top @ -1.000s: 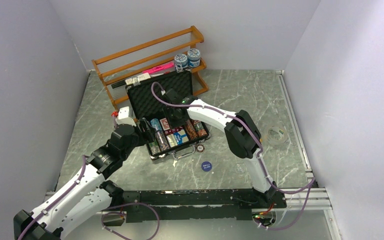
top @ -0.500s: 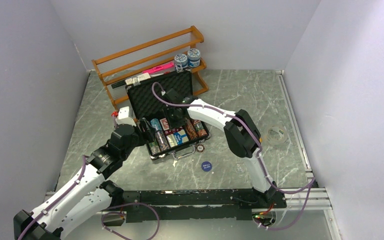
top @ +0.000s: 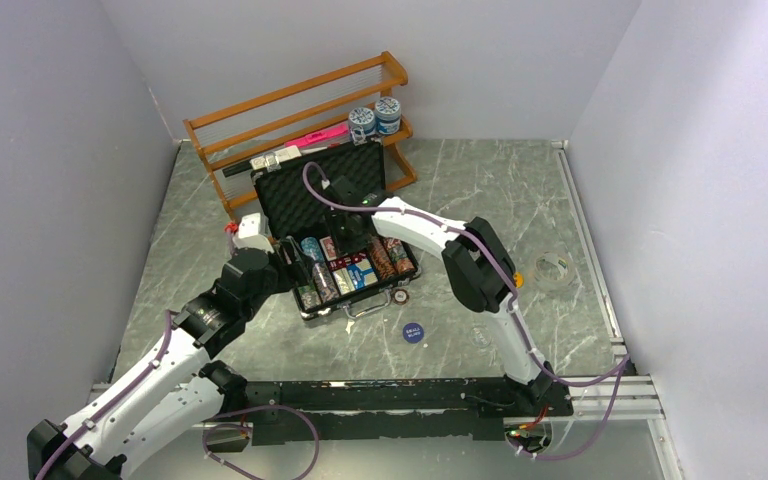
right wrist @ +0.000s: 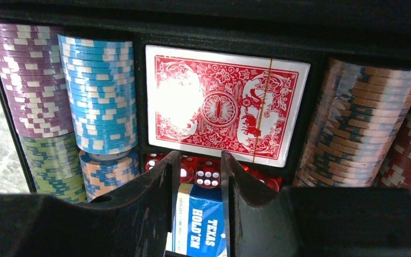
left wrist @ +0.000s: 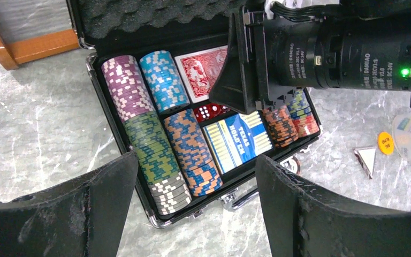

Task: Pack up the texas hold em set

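Observation:
The black briefcase (top: 278, 205) lies open on the table with its foam lid up. Its tray holds chip stacks (left wrist: 150, 144), a red card deck (right wrist: 225, 110), red dice (right wrist: 207, 176) and a blue "Texas Hold'em" deck (left wrist: 241, 140). My right gripper (right wrist: 200, 160) hovers low over the dice slot, its jaws slightly apart and empty; in the top view it is over the case's middle (top: 350, 238). My left gripper (left wrist: 195, 214) is wide open and empty over the case's left side. A blue button disc (top: 413, 332) and a small chip (top: 400, 296) lie on the table before the case.
The orange wooden rack (top: 260, 120) stands behind the case with two blue-and-white jars (top: 375, 117) on it. A clear round container (top: 552, 268) sits at the right. An orange disc (left wrist: 385, 143) and a triangular piece (left wrist: 365, 159) lie right of the case.
The right arm's elbow has shifted slightly left while its gripper stays over the case. The left arm has hardly moved.

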{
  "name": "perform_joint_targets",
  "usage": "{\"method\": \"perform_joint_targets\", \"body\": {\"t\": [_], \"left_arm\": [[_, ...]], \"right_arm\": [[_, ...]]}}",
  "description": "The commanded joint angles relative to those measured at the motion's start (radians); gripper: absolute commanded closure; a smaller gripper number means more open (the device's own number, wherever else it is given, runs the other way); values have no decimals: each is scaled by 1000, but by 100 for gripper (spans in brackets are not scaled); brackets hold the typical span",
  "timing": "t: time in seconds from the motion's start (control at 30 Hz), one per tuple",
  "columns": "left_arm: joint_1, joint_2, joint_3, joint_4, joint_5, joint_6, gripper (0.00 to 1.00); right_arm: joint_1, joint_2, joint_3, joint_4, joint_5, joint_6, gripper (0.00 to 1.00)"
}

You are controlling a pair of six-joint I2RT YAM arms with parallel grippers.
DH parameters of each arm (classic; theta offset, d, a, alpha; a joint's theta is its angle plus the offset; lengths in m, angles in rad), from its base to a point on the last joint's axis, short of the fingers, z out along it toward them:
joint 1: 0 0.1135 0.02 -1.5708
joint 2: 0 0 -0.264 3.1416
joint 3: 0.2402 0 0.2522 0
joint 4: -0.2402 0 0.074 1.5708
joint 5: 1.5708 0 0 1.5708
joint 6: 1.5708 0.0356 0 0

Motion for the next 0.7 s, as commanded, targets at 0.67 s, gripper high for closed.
{"method": "perform_joint_targets", "body": {"t": [0.67], "left_arm": [[-4, 509, 301, 187, 557, 523, 38]], "right_arm": [[-270, -675, -615, 211, -17, 216, 65]]}}
